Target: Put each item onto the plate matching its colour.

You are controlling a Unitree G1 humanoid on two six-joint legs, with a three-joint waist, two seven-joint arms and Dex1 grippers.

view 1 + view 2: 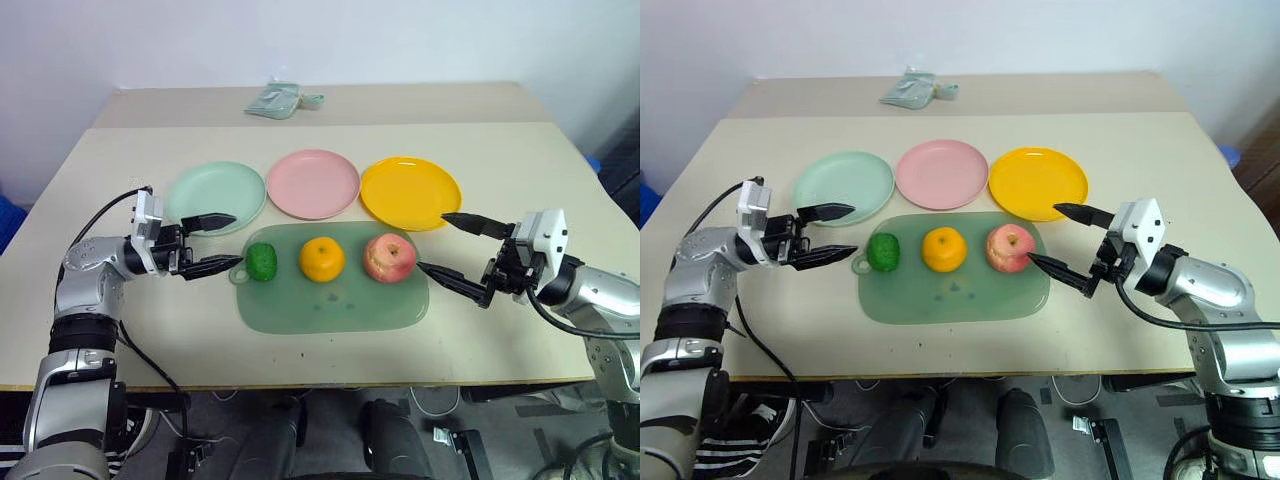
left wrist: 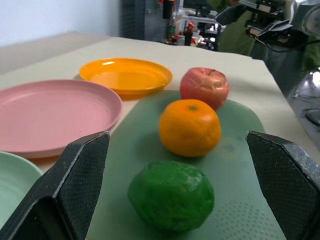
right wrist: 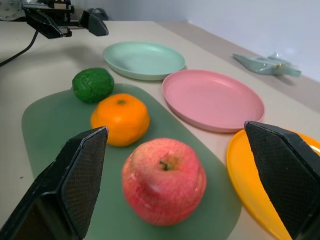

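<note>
All three items are seen in a row on the green mat [image 1: 330, 300], none sorted yet: the dark green bumpy fruit [image 1: 261, 261] at the mat's left end, the orange [image 1: 322, 259] in the middle, the red-pink apple [image 1: 389, 258] at the right end. Beyond the mat, three plates are lined up on the desk [image 1: 520, 170], all bare: the mint green plate [image 1: 215, 195] on the left, the pink plate [image 1: 312, 183] in the middle, the yellow-orange plate [image 1: 410, 192] on the right. The step in hand is judged to be the approach before the first pick, with no item lifted. The left tool [image 1: 217, 243] is held level just beside the green fruit, fingers spread wide, nothing gripped; in the left wrist view the fruit is framed between its two fingers [image 2: 75, 185]. The right tool [image 1: 447, 245] is held just to the right of the apple, likewise wide open and empty, with the apple framed between its fingers [image 3: 75, 180] in the right wrist view. Next, the left tool would need to be advanced around the green fruit, closed, lifted, and carried a short way to the mint plate right behind it. The apple calls for a longer crossing to the pink plate, and the orange for a diagonal carry to the yellow-orange plate. A crumpled pale bag [image 1: 280, 100] is seen at the far edge of the desk, not part of the task.
</note>
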